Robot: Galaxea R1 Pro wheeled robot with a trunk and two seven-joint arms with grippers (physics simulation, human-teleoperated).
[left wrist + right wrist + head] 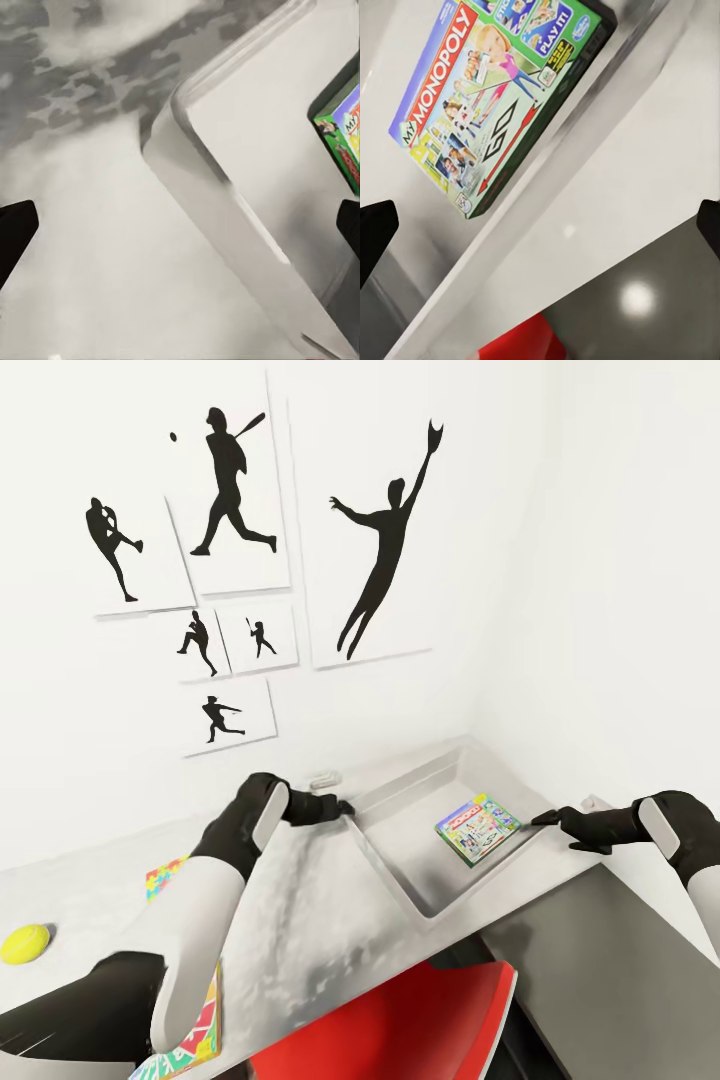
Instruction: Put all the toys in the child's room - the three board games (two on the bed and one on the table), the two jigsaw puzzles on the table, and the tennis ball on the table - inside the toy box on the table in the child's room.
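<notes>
Monopoly box (477, 830) lies in toy box (400, 860), at 3 o'clock; stiff, light, pinch an edge. Both grippers (345, 809) (540, 819) released, empty.

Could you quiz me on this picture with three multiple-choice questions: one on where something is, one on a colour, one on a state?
1. Where is the Monopoly box?
A. inside the toy box
B. on the red chair
C. beside the tennis ball

2. What colour is the ball?
A. red
B. yellow-green
C. blue

3. What is the right tool doing?
A. clamping the Monopoly box
B. open, holding nothing
C. gripping the ball

Answers: 1 A, the head view shows it lying on the bin's floor. 2 B, plain at the desk's left end. 3 B, the right wrist view shows its fingertips wide apart with nothing between.
</notes>
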